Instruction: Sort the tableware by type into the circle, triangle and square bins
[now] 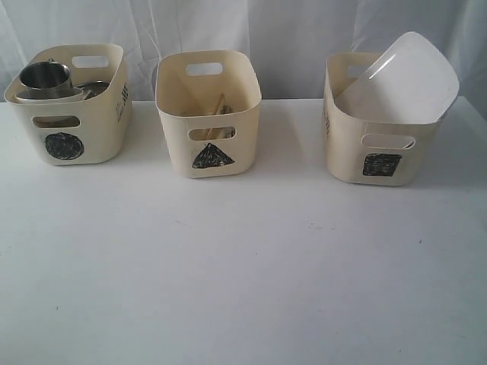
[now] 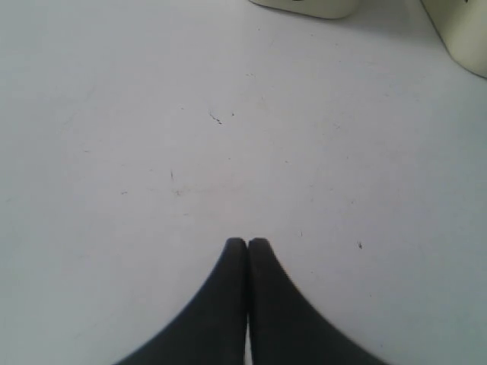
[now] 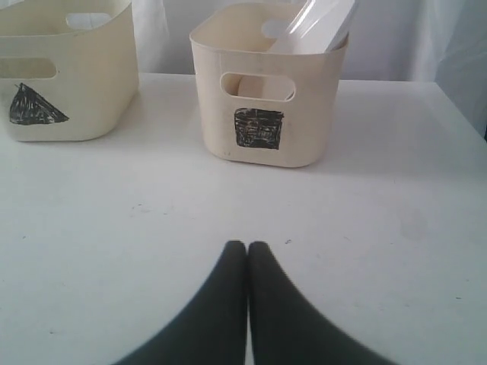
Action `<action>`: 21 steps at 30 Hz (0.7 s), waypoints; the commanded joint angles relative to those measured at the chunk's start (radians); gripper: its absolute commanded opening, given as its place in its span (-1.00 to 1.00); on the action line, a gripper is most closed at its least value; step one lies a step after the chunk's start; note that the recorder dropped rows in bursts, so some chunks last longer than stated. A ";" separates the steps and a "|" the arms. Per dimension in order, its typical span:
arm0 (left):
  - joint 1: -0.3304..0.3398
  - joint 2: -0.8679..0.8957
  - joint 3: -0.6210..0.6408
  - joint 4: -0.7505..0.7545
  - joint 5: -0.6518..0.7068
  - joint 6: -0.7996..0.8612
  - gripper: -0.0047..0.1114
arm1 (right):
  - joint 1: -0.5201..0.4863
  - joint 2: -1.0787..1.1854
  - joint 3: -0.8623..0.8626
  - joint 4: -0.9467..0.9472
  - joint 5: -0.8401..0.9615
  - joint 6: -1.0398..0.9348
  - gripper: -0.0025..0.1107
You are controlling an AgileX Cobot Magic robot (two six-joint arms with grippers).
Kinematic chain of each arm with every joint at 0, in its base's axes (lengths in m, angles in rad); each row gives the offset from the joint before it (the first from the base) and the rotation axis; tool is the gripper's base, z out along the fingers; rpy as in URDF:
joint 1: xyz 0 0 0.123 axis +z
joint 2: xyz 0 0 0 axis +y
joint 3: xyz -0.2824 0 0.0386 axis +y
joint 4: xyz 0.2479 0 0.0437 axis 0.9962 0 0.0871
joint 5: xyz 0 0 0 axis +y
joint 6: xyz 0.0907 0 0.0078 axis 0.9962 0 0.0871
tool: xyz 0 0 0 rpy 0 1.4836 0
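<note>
Three cream bins stand in a row at the back of the white table. The circle bin [image 1: 76, 129] on the left holds a steel mug [image 1: 46, 76] and steel bowls [image 1: 95, 88]. Wooden chopsticks [image 1: 219, 105] show inside the middle triangle bin [image 1: 209, 122]. A large white plate [image 1: 407, 80] leans tilted in the square bin [image 1: 373, 144] on the right, also seen as the square bin [image 3: 266, 114] with the plate [image 3: 316, 23]. My left gripper [image 2: 247, 242] is shut and empty above bare table. My right gripper [image 3: 247, 245] is shut and empty, well short of the square bin. Neither arm shows in the exterior view.
The white table [image 1: 243, 266] stretches in front of the bins. A white curtain [image 1: 289, 30] hangs behind. The triangle bin [image 3: 61, 76] sits beside the square bin in the right wrist view. Two bin bottoms [image 2: 312, 7] edge the left wrist view.
</note>
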State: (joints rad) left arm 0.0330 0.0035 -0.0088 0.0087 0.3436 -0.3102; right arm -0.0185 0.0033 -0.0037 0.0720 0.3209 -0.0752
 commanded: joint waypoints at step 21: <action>-0.006 -0.004 0.009 0.001 0.041 0.000 -0.92 | -0.004 -0.003 0.004 0.003 -0.008 -0.012 -0.96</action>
State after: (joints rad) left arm 0.0330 0.0035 -0.0088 0.0087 0.3436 -0.3102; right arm -0.0185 0.0033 -0.0037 0.0720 0.3209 -0.0752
